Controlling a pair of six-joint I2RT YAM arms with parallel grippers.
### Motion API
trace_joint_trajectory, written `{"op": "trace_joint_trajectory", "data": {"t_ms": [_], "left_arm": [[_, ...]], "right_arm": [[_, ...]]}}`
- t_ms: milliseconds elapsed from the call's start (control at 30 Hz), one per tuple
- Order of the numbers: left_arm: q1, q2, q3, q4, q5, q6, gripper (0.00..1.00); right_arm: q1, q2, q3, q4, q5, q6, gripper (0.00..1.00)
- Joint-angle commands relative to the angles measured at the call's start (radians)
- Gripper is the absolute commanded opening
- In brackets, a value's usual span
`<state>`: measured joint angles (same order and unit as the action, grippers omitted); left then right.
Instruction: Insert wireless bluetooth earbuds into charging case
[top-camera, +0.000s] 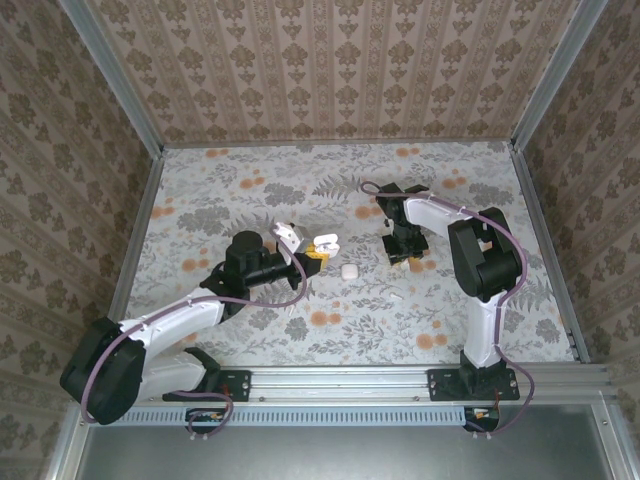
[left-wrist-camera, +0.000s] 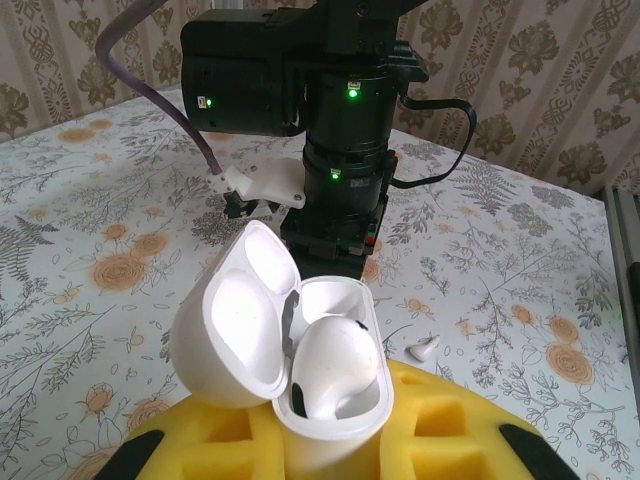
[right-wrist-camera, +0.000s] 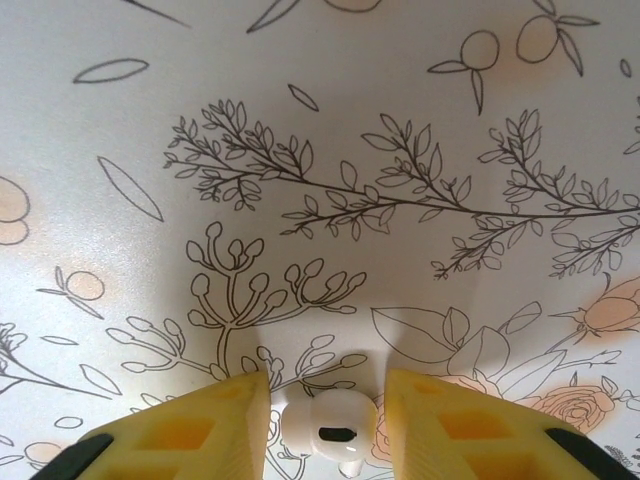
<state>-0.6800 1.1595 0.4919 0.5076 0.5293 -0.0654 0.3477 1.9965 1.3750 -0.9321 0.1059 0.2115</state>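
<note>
The left gripper (left-wrist-camera: 330, 452) clasps the open case (left-wrist-camera: 335, 420) between its yellow fingers (left-wrist-camera: 200, 445), lid (left-wrist-camera: 235, 320) swung back to the left. A seated earbud (left-wrist-camera: 335, 365) lies in the case body, a detail its wrist camera makes plain, while from above the case (top-camera: 322, 243) is just a white speck at the left gripper (top-camera: 312, 252). That wrist view also catches a loose earbud (left-wrist-camera: 425, 348) on the cloth to the right. The right gripper (right-wrist-camera: 327, 388) points straight down with a second earbud (right-wrist-camera: 325, 420) lying on the table between its fingers (right-wrist-camera: 190, 430); whether they pinch it cannot be told. The top view adds a closed case (top-camera: 349, 270) between the two grippers, nearer the left gripper. The table (top-camera: 250, 200) wears a pale floral cloth, and damask wallpaper (top-camera: 330, 70) lines the enclosure.
</note>
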Motion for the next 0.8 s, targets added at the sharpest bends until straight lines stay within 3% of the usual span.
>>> {"op": "trace_joint_trajectory", "data": {"t_ms": [0, 767], "left_arm": [[-0.001, -0.029, 0.011, 0.008, 0.004, 0.018, 0.0], [-0.002, -0.023, 0.03, -0.014, 0.005, 0.018, 0.0]], "right_arm": [[0.004, 0.003, -0.02, -0.068, 0.043, -0.008, 0.38], [0.004, -0.016, -0.02, -0.117, 0.019, -0.082, 0.41]]}}
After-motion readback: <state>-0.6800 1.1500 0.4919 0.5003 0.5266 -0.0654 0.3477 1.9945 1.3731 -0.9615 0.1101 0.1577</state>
